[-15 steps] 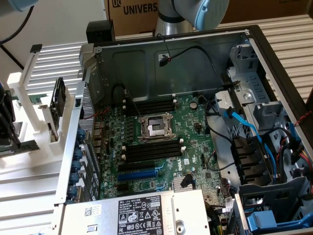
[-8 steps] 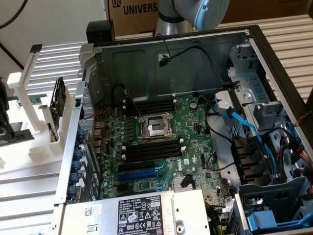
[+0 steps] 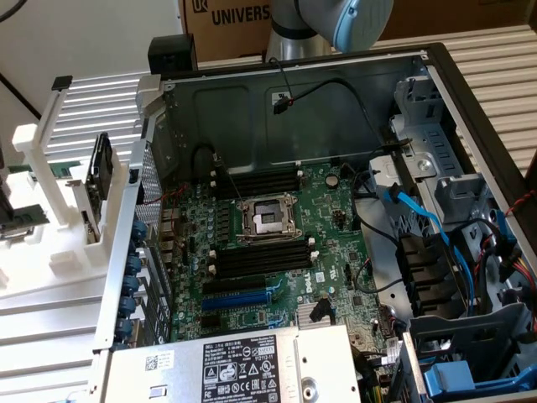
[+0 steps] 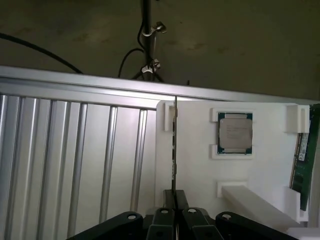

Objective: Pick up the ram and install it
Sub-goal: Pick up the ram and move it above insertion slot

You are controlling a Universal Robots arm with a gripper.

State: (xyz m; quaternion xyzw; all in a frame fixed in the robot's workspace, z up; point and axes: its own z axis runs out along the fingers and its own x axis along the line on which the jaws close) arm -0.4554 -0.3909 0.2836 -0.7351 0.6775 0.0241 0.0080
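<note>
Claw (image 4: 175,200) right up close, its two dark fingers pinched together on the ram (image 4: 175,145). That's a firm clamp around the middle of the stick. We're seeing the ram edge-on, a thin dark line running away from the fingers, just inside the edge of the white fixture (image 4: 195,165) where it meets the ribbed metal surface (image 4: 75,150). The far end of the ram is held up clear of the notch near the fixture's far corner.

Further out on the fixture, the square silver processor chip (image 4: 235,132) lies flat in its own raised frame, well apart from the ram. A second green stick (image 4: 301,167) with a pale label runs along the fixture's opposite edge.

Over to the exterior view: the labelled power supply (image 3: 235,365) sits nearest. Behind it the open computer case (image 3: 294,92) shows the green motherboard (image 3: 336,218). Long black memory slots (image 3: 260,256) lie on the near side of the processor socket (image 3: 267,220), with another bank (image 3: 256,180) on the far side. At the very back, the robot arm (image 3: 336,21) rises behind the case wall.
</note>
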